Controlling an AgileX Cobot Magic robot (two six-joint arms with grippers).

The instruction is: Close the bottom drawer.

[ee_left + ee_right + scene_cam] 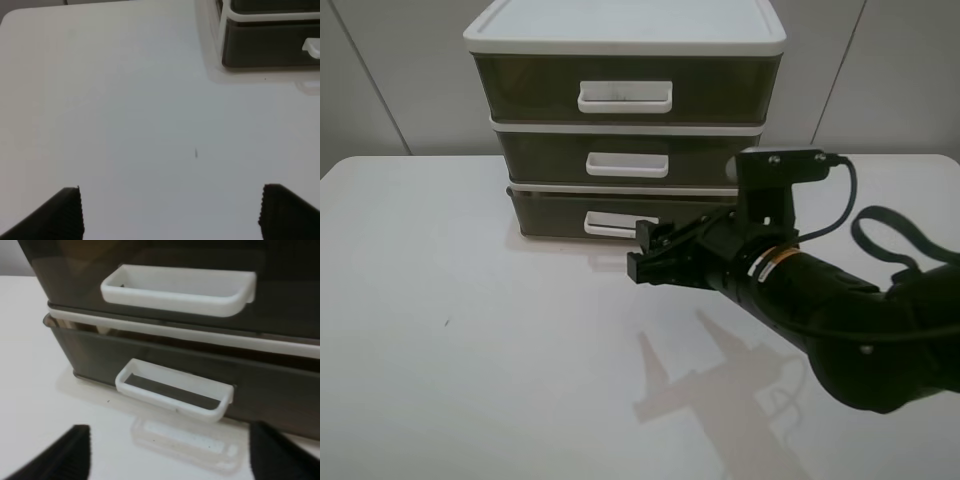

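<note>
The white table (470,330) fills the lower frame. At upper centre stands the three-drawer unit (625,40), front facing the viewer. The bottom drawer (555,213) runs left to right and juts slightly forward, its white handle (175,390) pointing outward. The right gripper (650,255), at centre, hovers just before that handle, jaws wide and empty. The left gripper (170,212) hangs over bare table, jaws wide.
</note>
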